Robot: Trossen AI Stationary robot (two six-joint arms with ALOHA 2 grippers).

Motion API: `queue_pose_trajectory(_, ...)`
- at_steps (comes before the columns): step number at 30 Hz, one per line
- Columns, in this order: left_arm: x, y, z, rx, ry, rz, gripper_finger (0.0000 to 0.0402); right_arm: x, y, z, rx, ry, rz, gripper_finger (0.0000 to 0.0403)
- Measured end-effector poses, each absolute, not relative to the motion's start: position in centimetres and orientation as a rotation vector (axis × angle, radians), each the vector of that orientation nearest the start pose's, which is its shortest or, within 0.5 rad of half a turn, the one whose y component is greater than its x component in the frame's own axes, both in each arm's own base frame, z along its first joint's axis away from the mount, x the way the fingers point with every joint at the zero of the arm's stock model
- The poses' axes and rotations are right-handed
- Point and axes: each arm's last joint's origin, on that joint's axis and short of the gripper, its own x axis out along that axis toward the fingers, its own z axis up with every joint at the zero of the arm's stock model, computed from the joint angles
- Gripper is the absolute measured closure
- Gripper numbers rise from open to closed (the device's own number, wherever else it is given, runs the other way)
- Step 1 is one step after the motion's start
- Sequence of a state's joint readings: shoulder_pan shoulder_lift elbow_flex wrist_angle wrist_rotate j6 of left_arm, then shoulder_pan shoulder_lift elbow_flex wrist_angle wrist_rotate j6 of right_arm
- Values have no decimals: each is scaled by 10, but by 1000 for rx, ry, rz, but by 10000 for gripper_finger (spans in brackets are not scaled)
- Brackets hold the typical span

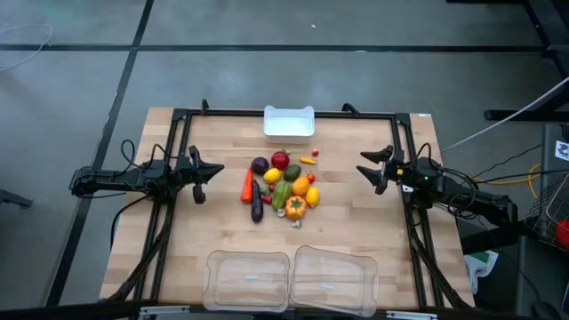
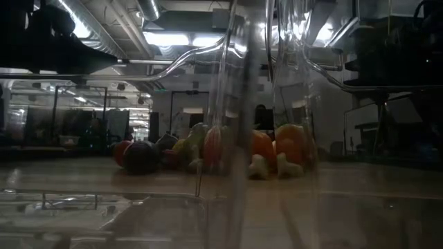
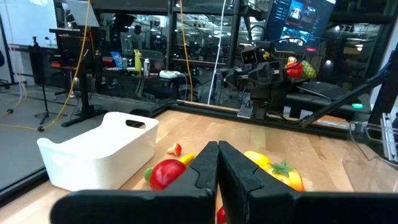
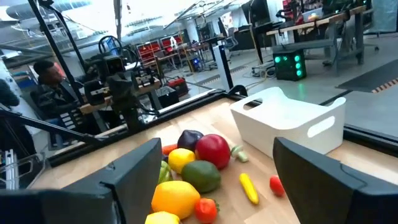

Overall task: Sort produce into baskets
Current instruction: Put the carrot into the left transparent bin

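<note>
Produce heaped mid-table, all loose on the wood; white bin at the far edge, two clear trays at the near edge; left gripper left of heap, jaws pressed together, empty; right gripper right of heap, jaws spread, empty.

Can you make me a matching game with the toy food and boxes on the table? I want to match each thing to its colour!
Things:
1. carrot
2. apple
3. bin
4. eggplant

Colours:
A. white
B. purple
C. orange
D. red

Pairs: 1-C, 2-D, 3-A, 4-B
</note>
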State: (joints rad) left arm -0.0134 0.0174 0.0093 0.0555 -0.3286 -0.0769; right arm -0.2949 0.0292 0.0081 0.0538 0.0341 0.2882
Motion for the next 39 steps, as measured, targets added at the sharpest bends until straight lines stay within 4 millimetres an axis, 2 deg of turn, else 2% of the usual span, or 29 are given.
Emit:
queue_pose_trajectory(4,97,8,171,-104,-63,325,396,94,-30,169,281,-77,-323,98)
queue_pose_trajectory(12,95,12,172,-339,-135,463,392,94,-30,169,281,-77,-322,98)
queue_pose_trajectory(15,95,12,172,-410,-152,461,370,94,-30,169,281,-77,-323,98)
queue_pose_trajectory(22,95,13,172,-537,-185,461,283,94,-30,169,281,-79,-338,98)
queue_pose_trajectory(26,95,13,172,-627,-208,455,248,94,-30,169,280,-80,-338,98)
queue_pose_trajectory(35,97,13,184,-656,-326,418,233,94,-30,169,280,-80,-344,98)
queue_pose_trajectory(39,102,13,186,-636,-308,425,233,94,-30,169,280,-81,-345,98)
